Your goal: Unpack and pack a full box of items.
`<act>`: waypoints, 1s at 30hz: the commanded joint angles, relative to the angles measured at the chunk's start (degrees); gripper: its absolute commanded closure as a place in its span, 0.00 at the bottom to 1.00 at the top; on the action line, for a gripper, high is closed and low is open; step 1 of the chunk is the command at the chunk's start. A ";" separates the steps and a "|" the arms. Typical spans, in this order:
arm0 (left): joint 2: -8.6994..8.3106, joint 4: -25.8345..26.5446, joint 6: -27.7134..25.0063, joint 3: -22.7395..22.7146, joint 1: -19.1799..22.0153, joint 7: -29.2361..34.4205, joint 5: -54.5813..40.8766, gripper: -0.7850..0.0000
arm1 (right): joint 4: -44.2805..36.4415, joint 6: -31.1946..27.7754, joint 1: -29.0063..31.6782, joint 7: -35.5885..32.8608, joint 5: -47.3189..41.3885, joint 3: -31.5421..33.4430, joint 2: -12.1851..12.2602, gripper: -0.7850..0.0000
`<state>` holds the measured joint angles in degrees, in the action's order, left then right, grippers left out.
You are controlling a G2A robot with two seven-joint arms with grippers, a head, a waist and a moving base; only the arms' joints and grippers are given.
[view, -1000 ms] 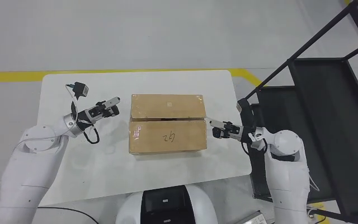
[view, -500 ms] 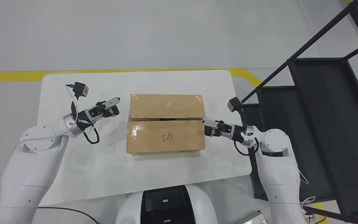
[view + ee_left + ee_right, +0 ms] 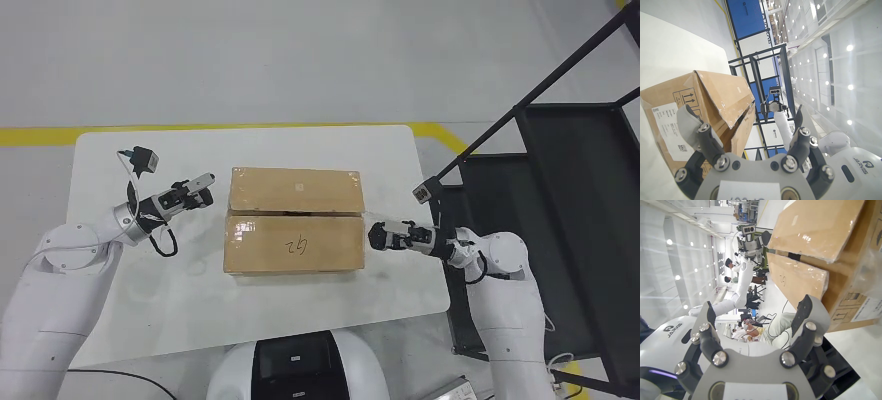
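Both sides of box (image 3: 293,232): left gripper (image 3: 208,181), right gripper (image 3: 372,236), fingers (image 3: 687,113) spread; we'd hook flaps (image 3: 296,189) at seam.

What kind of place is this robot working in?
Probably a warehouse or robotics lab hall: a cardboard box on a white table, a yellow floor line behind it, and a black metal rack beside it.

Mid-table: brown cardboard box (image 3: 293,220) on white round-cornered table (image 3: 300,150). Its two top flaps are down with a dark seam between them, and the near flap carries a handwritten mark. The left gripper (image 3: 207,185) is near the box's left end, apart from it. The right gripper (image 3: 374,236) is just beside the right end, by the near flap; contact unclear. A yellow floor stripe (image 3: 40,135) runs behind the table. A black metal rack (image 3: 590,200) stands to the right.
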<state>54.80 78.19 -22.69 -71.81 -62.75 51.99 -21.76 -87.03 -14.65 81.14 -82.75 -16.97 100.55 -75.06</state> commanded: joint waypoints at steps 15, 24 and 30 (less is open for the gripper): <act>0.00 0.00 0.00 0.00 0.00 0.00 0.00 0.00 | 3.59 -6.28 -2.46 12.73 10.90 -6.08 1.15 0.00; 0.00 0.00 0.00 0.00 0.00 0.00 0.00 0.00 | 3.52 -5.57 -2.96 10.72 6.57 -8.53 1.86 0.00; 0.00 0.00 0.00 0.00 0.00 0.00 0.00 0.00 | 5.25 -6.47 -3.44 4.86 0.38 -8.40 2.65 0.00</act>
<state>54.80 78.19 -22.69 -71.81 -62.75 51.99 -21.76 -82.02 -21.17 77.77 -76.58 -14.74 92.04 -72.53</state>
